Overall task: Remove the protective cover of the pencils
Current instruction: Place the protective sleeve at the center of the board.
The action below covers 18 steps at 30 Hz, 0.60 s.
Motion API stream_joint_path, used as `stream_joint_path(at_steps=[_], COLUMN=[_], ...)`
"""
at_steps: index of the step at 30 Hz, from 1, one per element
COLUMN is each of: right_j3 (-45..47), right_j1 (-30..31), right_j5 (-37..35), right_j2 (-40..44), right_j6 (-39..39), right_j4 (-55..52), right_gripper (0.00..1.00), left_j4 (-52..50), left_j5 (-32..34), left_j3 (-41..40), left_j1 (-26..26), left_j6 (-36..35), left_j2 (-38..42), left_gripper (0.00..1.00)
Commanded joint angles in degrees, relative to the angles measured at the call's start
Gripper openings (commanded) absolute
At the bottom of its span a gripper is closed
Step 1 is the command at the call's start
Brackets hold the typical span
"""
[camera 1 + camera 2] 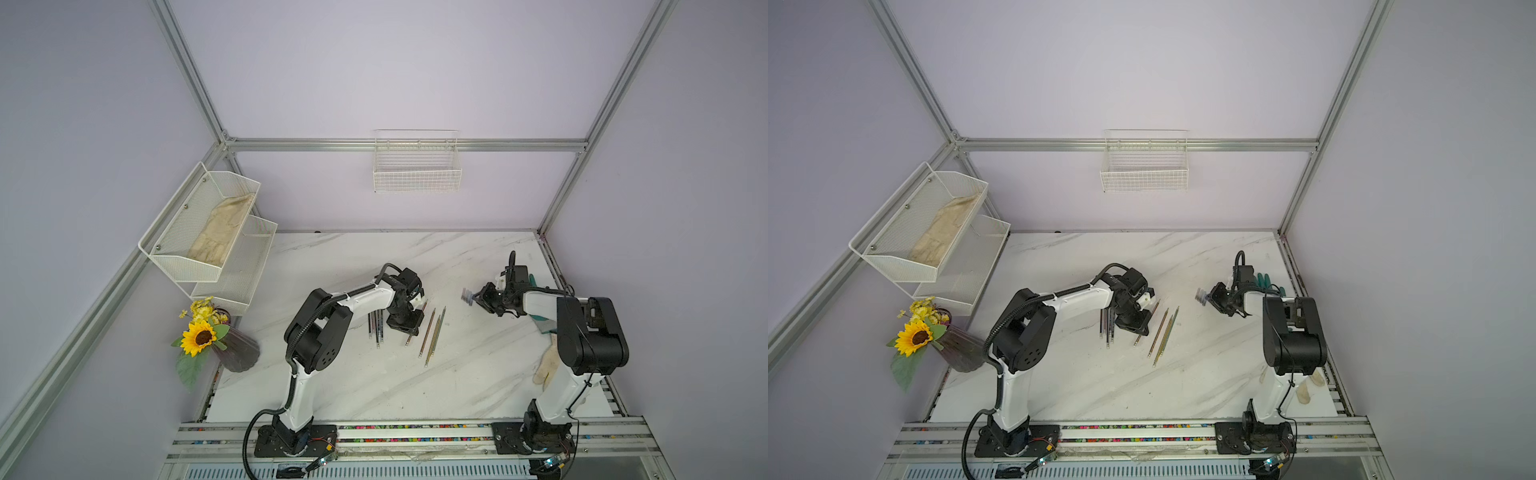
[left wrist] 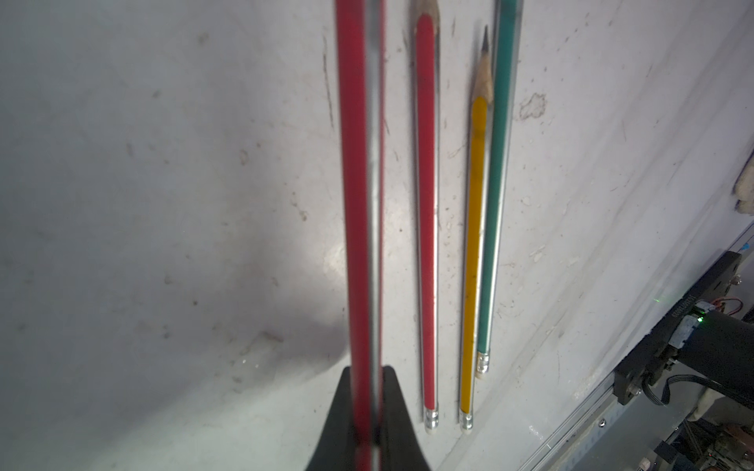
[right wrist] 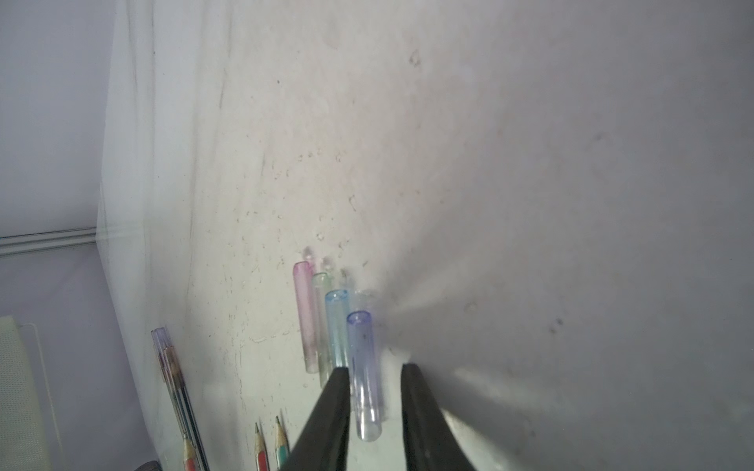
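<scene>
1. Lower centre in both top views: loose pencils (image 1: 432, 334) lie roughly parallel on the table (image 1: 374, 386). In the left wrist view, the red pencil (image 2: 426, 204) and yellow pencil (image 2: 473, 244) show bare sharpened points. The green pencil (image 2: 495, 183) runs out of frame at its tip. These are judged finished and parked together beside the working arm.

2. Left gripper (image 2: 368, 375): jaws clamped on the held red pencil (image 2: 354, 204), which runs straight out along the jaw axis. Its tip is out of frame, so whether it is capped cannot be told. Judged purpose: lay the pencil down beside the others.

3. Right gripper (image 3: 375, 368): jaws apart, straddling the violet cap (image 3: 364, 359), which lies on the table with a gap at one jaw. The pink cap (image 3: 306, 318), green cap (image 3: 321, 318) and blue cap (image 3: 338, 326) lie just beside it in a row. This is judged a collection spot, a short way from the pencils.

4. Lower left of the right wrist view: a capped pencil (image 3: 169, 359) shows that work is unfinished.

5. Upper centre: the wire basket (image 1: 417, 174) hangs on the back wall, uninvolved.
</scene>
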<state>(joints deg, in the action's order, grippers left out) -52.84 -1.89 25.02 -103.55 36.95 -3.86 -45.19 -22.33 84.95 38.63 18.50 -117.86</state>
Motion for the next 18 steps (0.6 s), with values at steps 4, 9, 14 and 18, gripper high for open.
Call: stream_joint_path(at_steps=[4,9,14,18], right_j3=[-0.86,-1.04,-1.58,-1.74], right_j1=[-0.81,-1.03,-1.05,-1.10], right_j5=[0.12,0.14,-0.88,-1.98], right_j2=[1.44,4.58,7.75,9.80], right_j6=[0.05,0.31,0.01,-0.30], right_j4=[-0.12,-1.27,-2.94,-3.78], right_gripper=[0.26,0.26,0.26,0.27], left_j4=[1.31,2.64,3.10,3.18], left_j5=[-2.86,-4.47,-4.94,-4.96], left_j3=[-2.74,-3.20,-3.45,-3.37], left_j1=[-0.33,-0.36,-0.31,-0.32], left_j6=[1.87,3.35,3.82,3.87], left_j2=[2.11,1.83,2.10,2.29], left_gripper=[0.02,0.09,0.23,0.25])
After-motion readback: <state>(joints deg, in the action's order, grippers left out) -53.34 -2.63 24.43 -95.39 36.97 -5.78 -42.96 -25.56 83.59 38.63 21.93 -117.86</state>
